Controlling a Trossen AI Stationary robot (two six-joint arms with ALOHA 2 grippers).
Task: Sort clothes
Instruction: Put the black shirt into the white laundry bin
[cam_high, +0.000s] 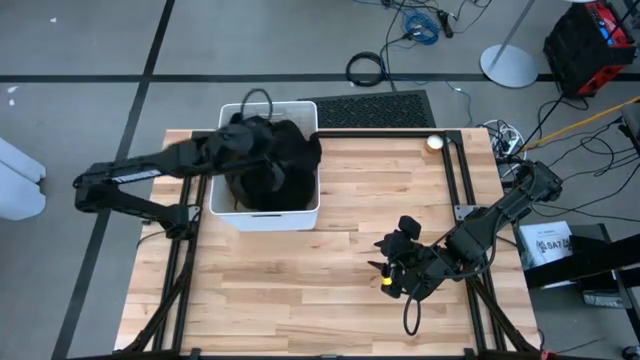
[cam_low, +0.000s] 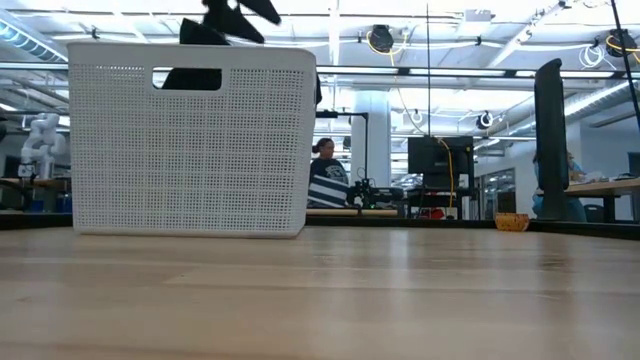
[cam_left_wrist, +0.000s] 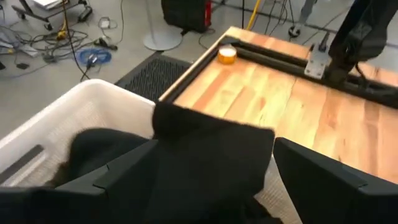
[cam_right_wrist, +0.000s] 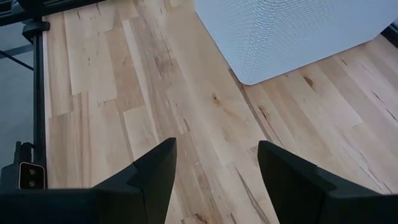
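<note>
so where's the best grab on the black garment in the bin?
Probably the raised fold of the black garment heaped above the bin rim, taken from straight above: the walls block the sides. The left gripper is over it, jaws open.

My left gripper hangs over the white rectangular plastic bin at the table's far left, where soft black fabric garments lie inside it. My right gripper sits well apart, over bare boards near the right.
</note>
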